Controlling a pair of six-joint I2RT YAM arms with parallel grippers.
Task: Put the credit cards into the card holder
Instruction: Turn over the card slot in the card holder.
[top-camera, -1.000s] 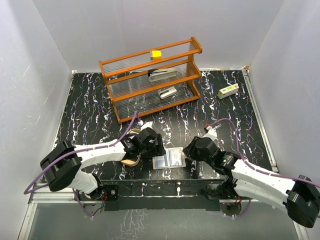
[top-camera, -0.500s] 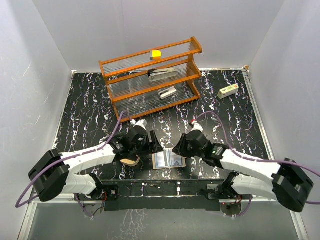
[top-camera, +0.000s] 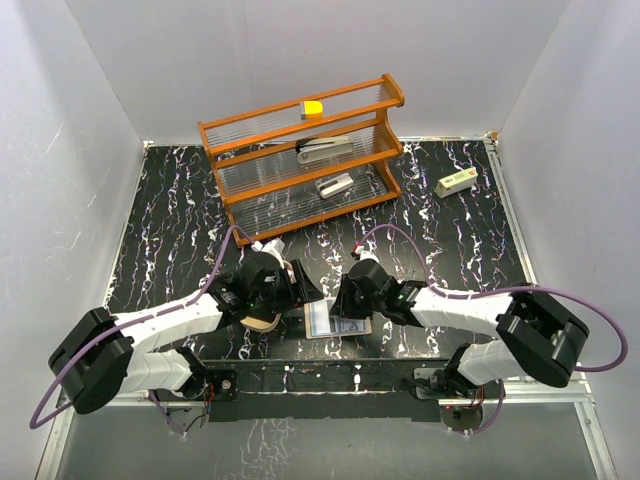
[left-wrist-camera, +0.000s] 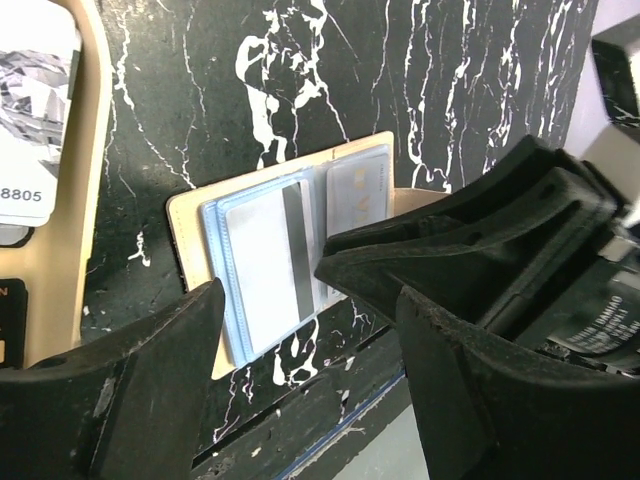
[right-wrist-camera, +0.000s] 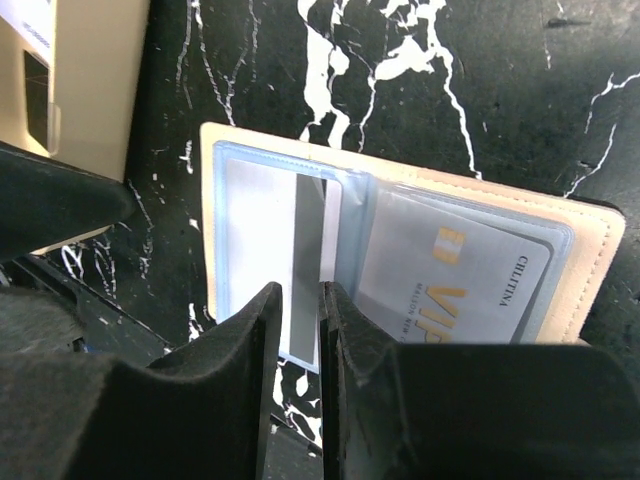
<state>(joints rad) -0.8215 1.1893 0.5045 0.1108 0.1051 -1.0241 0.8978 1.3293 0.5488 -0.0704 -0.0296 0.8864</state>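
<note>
The tan card holder tray (left-wrist-camera: 70, 200) lies left of an open tan wallet (top-camera: 337, 318) and holds a white patterned card (left-wrist-camera: 30, 110). The left arm mostly hides the tray in the top view (top-camera: 262, 322). The wallet's clear sleeves hold a white card with a grey stripe (right-wrist-camera: 260, 230) and a silver VIP card (right-wrist-camera: 450, 270). My right gripper (right-wrist-camera: 320, 330) hangs just over the striped card, its jaws almost together with nothing seen between them. My left gripper (left-wrist-camera: 310, 400) is open and empty, straddling the wallet's left half.
An orange wire rack (top-camera: 300, 160) at the back holds two grey stapler-like objects (top-camera: 325, 150) and a yellow block (top-camera: 313, 108). A small white box (top-camera: 455, 183) lies at the back right. The wallet lies close to the table's near edge. The two grippers are close together.
My right gripper has swung left from beside the wallet to over its middle. My left gripper has shifted slightly left and back, still open.
</note>
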